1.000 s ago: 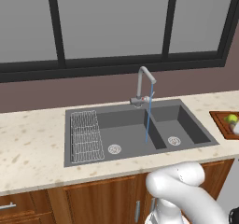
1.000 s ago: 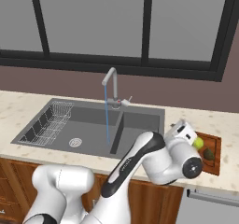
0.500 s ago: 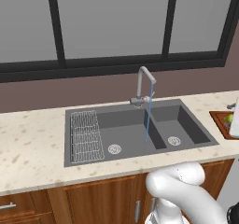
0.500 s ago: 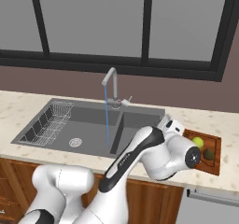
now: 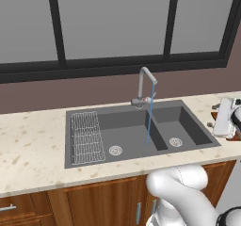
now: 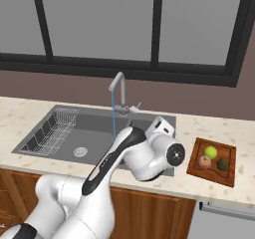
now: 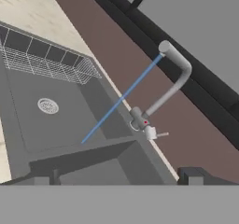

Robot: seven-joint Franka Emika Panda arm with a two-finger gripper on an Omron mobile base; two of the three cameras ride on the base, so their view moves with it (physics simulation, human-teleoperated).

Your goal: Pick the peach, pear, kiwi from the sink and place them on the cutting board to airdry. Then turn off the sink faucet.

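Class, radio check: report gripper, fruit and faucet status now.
Gripper open, empty. Peach, pear, kiwi on board. Faucet running; path clear.

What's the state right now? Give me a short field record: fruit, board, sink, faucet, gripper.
peach: on the cutting board, near side
pear: on the board, behind the peach
kiwi: on the board, right of the peach
sink: no fruit visible in either basin
sink faucet: running, blue stream falling into the sink
gripper: open, empty, facing the faucet
left to do: turn the faucet off
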